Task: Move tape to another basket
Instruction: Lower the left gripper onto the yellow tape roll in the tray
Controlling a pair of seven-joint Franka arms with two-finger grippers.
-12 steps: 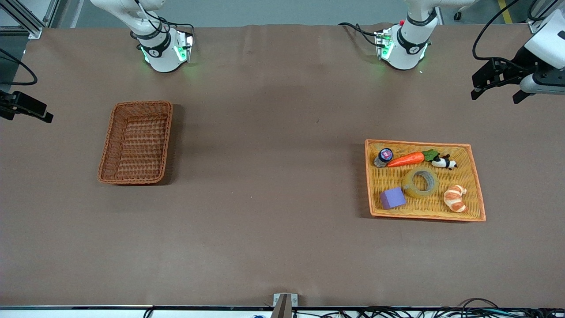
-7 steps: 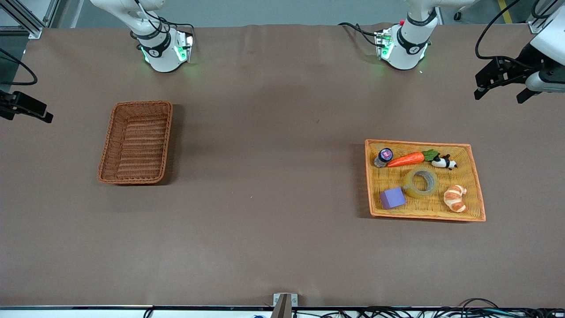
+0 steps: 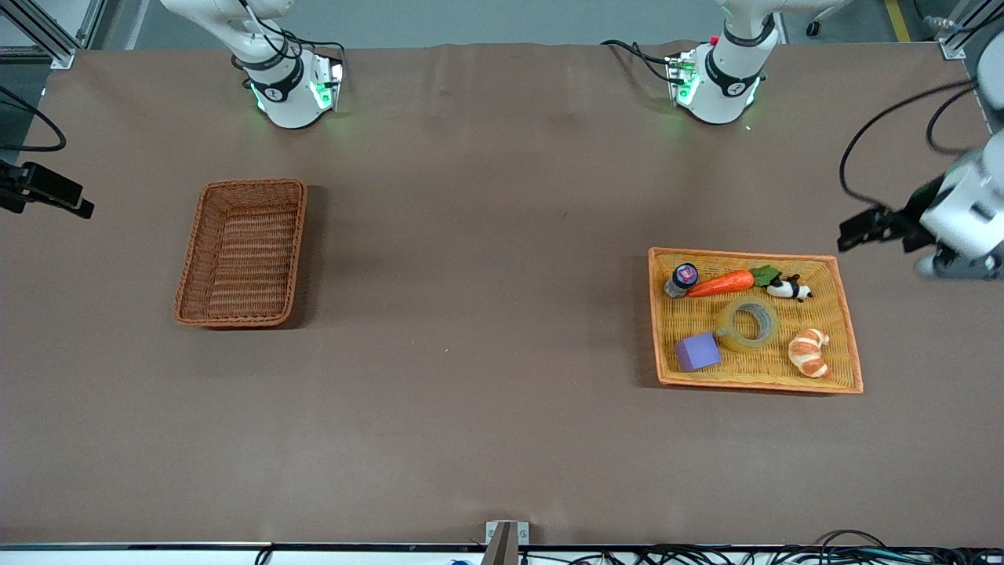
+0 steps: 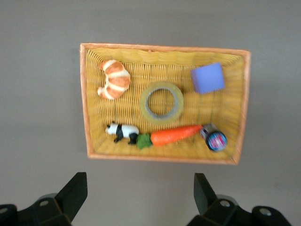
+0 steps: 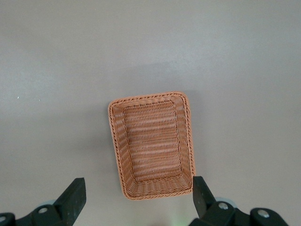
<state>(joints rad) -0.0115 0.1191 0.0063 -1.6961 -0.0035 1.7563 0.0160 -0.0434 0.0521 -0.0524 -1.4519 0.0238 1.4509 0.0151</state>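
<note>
Yellowish and translucent, the one ring-shaped roll of clear packing tape (image 3: 748, 322) lies flat in the middle of the single wide, shallow, orange-yellow woven tray (image 3: 849, 329) at the left arm's end of the brown-covered table (image 3: 486, 353). Five other things share that tray, one of each: a purple foam cube (image 3: 697, 351) just beside the tape, a toy croissant (image 3: 809, 351) beside it toward the table's end, and, farther from the front camera, an orange toy carrot with green leaves (image 3: 726, 282), a small black-and-white panda figure (image 3: 789, 289) and a small dark bottle with a printed cap (image 3: 681, 279). The left gripper (image 3: 882, 227) hangs in the air over bare table just off the tray's corner nearest the left arm's base; in the left wrist view its two black fingers (image 4: 75, 193) stand wide apart with nothing between them, and the whole tray with the tape (image 4: 161, 102) lies below and ahead of them. The right gripper (image 3: 47, 192) waits at the right arm's end of the table, over its edge, its fingers (image 5: 73, 195) likewise spread wide and empty. Ahead of it sits the one reddish-brown rectangular wicker basket with raised sides (image 3: 241, 253), holding nothing, well apart from the tray and the tape.
</note>
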